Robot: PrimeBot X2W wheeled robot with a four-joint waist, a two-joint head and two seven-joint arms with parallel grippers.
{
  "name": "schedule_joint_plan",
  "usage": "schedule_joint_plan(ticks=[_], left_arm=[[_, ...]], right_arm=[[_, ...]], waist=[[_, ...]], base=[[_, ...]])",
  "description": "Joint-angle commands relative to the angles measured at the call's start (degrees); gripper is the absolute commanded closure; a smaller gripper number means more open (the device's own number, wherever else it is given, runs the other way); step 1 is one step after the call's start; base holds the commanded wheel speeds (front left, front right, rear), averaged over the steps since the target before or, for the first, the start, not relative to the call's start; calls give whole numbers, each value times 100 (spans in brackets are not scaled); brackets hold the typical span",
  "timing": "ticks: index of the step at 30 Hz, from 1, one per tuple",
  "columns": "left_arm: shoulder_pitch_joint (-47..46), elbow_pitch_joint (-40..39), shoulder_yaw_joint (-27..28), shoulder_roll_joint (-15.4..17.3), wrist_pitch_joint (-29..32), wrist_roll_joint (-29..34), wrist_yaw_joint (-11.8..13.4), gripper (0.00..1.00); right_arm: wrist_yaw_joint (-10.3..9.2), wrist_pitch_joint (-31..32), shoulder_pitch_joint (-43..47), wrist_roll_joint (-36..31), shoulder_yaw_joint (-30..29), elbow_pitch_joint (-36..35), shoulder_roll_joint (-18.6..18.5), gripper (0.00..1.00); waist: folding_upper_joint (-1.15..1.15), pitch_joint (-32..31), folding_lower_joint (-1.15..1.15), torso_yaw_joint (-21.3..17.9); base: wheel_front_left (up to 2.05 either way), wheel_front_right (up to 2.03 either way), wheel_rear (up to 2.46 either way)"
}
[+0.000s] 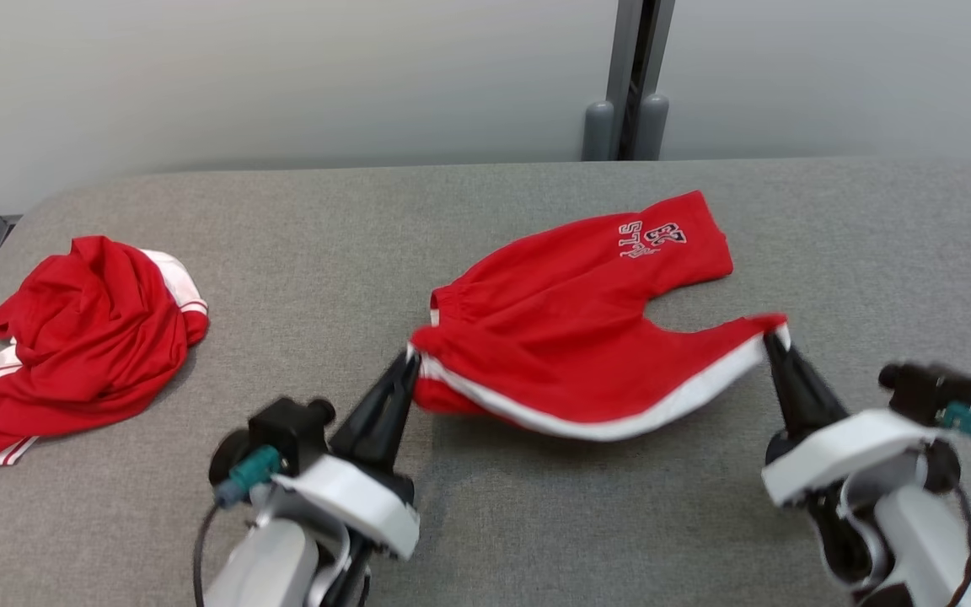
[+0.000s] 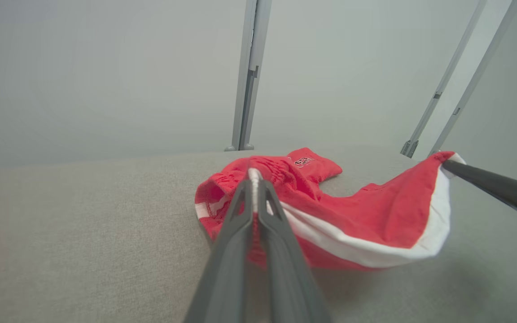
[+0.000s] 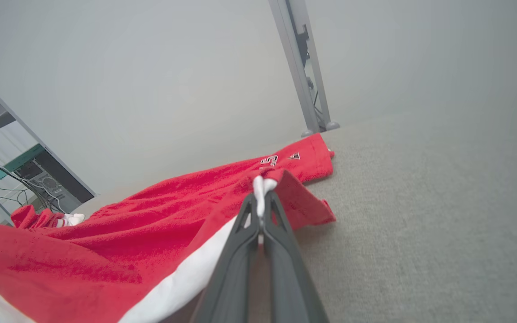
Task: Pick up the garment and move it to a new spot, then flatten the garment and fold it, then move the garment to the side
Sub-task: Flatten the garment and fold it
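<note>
White shells (image 1: 351, 497), teal plugs (image 1: 249, 472), black fingers (image 1: 380, 413)

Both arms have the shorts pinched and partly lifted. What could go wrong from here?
1. The right gripper pinches just the white-trimmed hem corner of the shorts; tension against the left gripper could pull it from the jaws.
2. The lettered leg lies on the table; dragging may bunch it.
3. A crumpled red garment lies to the left; moving the shorts that way could tangle them.
</note>
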Motion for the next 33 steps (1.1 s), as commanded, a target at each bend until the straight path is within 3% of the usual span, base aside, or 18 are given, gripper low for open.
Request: schedule_joint_plan(ticks=[1, 7, 13, 18, 23, 29, 33], left_arm=[[-221, -123, 66, 56, 46, -79, -47, 100], [-929, -638, 184, 205, 692, -348, -119, 100], [-1867, -982, 232, 241, 1506, -687, -166, 100], [-2610, -1049, 352, 414, 1696, -409, 128, 100], [-3125, -918, 446, 406, 1808, -345, 286, 100], [-3652, -672, 686, 246, 1685, -508, 465, 100], [-4193, -418, 702, 251, 1590, -441, 415, 100]], right_arm=[[0, 111, -178, 61, 22, -149, -142, 100], [0, 754, -1007, 298, -17, -735, -507, 100], [1, 1264, -1986, 352, -166, -943, -571, 100], [0, 1499, -2649, -40, -285, -774, -548, 100], [1, 1581, -3230, -591, -557, -440, -281, 100], [1, 1760, -3960, -740, -896, -73, 102, 100], [1, 1815, -4626, -832, -998, 211, 220, 100]], waist=[[0, -63, 0, -34], [0, -190, 0, -73], [0, -315, 0, -123], [0, -414, 0, -201], [0, -334, 0, -283], [0, 100, 0, -367], [0, 613, 0, -446]], base=[[0, 0, 0], [0, 0, 0], [0, 0, 0], [0, 0, 0], [0, 0, 0], [0, 0, 0], [0, 0, 0]])
